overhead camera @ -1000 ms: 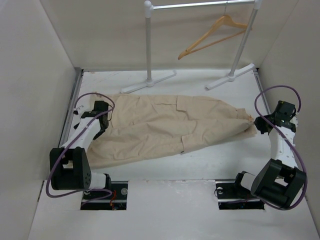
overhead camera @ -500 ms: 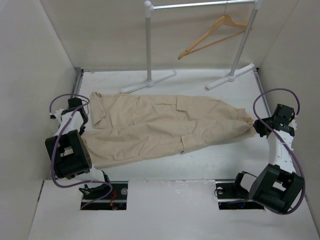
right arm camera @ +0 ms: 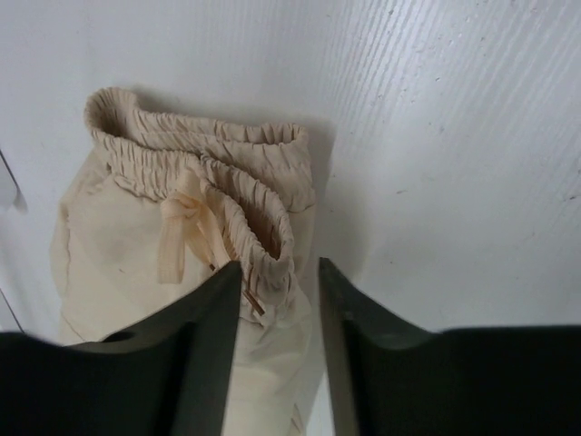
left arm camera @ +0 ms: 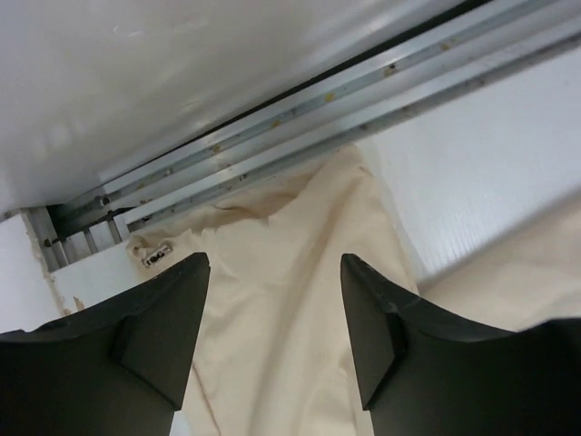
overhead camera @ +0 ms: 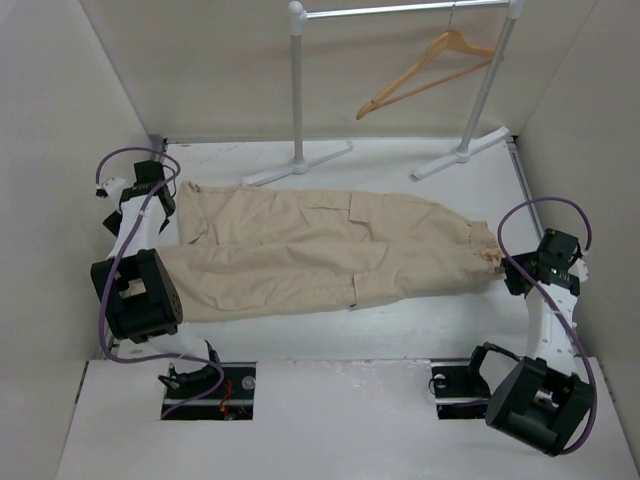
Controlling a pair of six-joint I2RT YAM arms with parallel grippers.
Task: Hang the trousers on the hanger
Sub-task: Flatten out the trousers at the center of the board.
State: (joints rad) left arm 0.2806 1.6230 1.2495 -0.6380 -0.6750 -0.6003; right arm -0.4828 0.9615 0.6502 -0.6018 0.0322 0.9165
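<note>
The trousers (overhead camera: 320, 250) are soft matt cloth; the hanger (overhead camera: 410, 72) smooth wood; the table (overhead camera: 420, 315) matt white, faintly ribbed.

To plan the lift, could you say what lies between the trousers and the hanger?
In the top view: the rack's white feet and bare table separate trousers from hanger.

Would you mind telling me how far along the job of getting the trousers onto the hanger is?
Done: the trousers lie spread flat on the table. In hand: nothing is gripped; the left gripper is open over one end, the right gripper open at the waistband. Left: the hanger hangs on the rack, untouched, with no cloth on it.
</note>
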